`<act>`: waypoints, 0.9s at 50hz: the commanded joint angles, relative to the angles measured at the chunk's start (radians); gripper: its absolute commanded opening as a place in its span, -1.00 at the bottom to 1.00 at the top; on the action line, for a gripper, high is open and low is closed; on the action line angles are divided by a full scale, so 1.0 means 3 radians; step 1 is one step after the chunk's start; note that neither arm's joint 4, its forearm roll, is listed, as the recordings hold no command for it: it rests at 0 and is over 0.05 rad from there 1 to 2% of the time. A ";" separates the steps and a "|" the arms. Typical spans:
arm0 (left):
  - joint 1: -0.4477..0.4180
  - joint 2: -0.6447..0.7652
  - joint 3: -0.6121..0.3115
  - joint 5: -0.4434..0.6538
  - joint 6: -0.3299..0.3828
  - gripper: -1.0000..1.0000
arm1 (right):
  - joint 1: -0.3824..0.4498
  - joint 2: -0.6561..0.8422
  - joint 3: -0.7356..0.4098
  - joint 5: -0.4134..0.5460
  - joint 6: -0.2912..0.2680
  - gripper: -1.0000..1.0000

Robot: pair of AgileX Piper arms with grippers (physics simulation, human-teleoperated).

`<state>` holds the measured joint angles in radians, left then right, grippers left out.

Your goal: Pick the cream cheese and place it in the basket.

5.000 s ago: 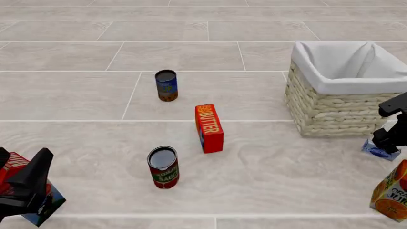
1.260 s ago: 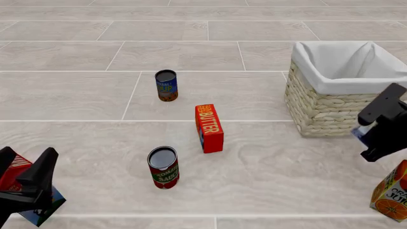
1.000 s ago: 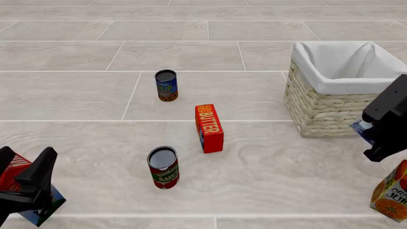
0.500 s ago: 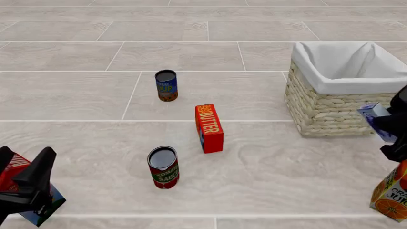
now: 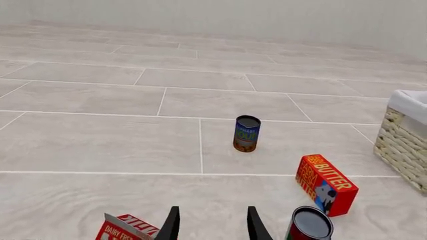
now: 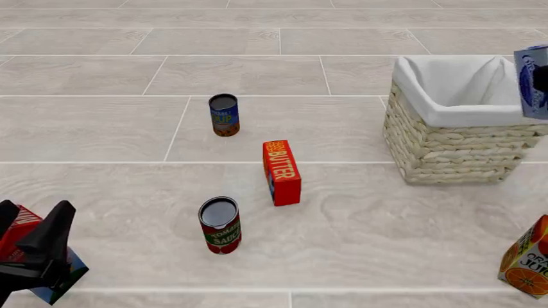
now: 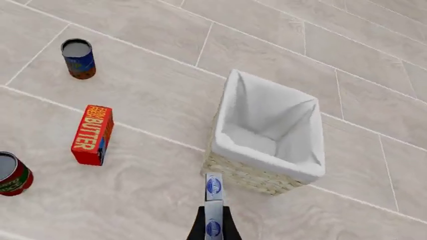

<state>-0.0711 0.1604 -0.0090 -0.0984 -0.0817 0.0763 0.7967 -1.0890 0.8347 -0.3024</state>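
Pale grey wood-grain tiles run across the whole floor-like surface, with a plain light wall at the far side in the left wrist view. High at the right edge of the front view, the cream cheese [image 6: 533, 82] hangs in the air above the near-right part of the basket [image 6: 445, 144], not yet over its white-lined hollow; in the right wrist view the right gripper [image 7: 213, 226] pinches the box edge-on across its thin sides. It looks like a light, stiff little carton, slick-faced, so a squeeze across the flat faces seems the surest hold and a corner grip might let it swivel. Its dark blue oval logos show, but their lettering is too small to read. Readable writing: "BUTTER" on the butter box [image 6: 282, 172], "SAUCE" on the red can [image 6: 220, 226], "ORA… JUIC…" on the juice carton [image 6: 525, 259], and "DAIRY FRES…" on the carton [image 5: 127, 229] under the left gripper [image 5: 211, 226], whose fingers stand spread. The blue can [image 6: 224, 115] carries partly legible print ending in "UP".
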 commanded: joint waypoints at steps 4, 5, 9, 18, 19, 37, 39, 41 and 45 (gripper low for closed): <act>0.0011 -0.0038 -0.0020 0.0055 -0.0028 1.00 | -0.0132 0.0417 -0.0189 -0.0575 0.0828 -1.00; 0.0013 -0.0040 -0.0020 0.0056 -0.0031 1.00 | -0.0151 0.0469 -0.0198 -0.0617 0.0890 -1.00; 0.0003 -0.0029 -0.0024 0.0055 -0.0038 1.00 | -0.0267 0.0645 -0.0325 -0.0762 0.1097 -1.00; -0.0010 -0.0017 -0.0004 0.0022 -0.0049 1.00 | -0.0543 0.1111 -0.0536 -0.0985 0.1085 -1.00; -0.0011 -0.0025 -0.0005 0.0031 -0.0049 1.00 | -0.0564 0.1144 -0.0550 -0.0998 0.1073 -1.00; -0.0030 -0.0012 0.0007 0.0007 -0.0067 1.00 | -0.0720 0.1899 -0.1118 -0.0674 0.0708 -1.00; -0.0035 -0.0038 -0.0025 0.0065 -0.0068 1.00 | -0.0746 0.2002 -0.1196 -0.0598 0.0679 -1.00; -0.0034 -0.0049 -0.0042 0.0093 -0.0074 1.00 | -0.0737 0.2075 -0.1249 -0.0528 0.0631 -1.00; -0.0034 -0.0016 -0.0012 0.0032 -0.0074 1.00 | -0.0751 0.2173 -0.1384 -0.0430 0.0634 -1.00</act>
<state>-0.0795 0.1537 -0.0115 -0.0885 -0.1014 -0.1283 1.3473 -1.3994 0.6412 -0.0901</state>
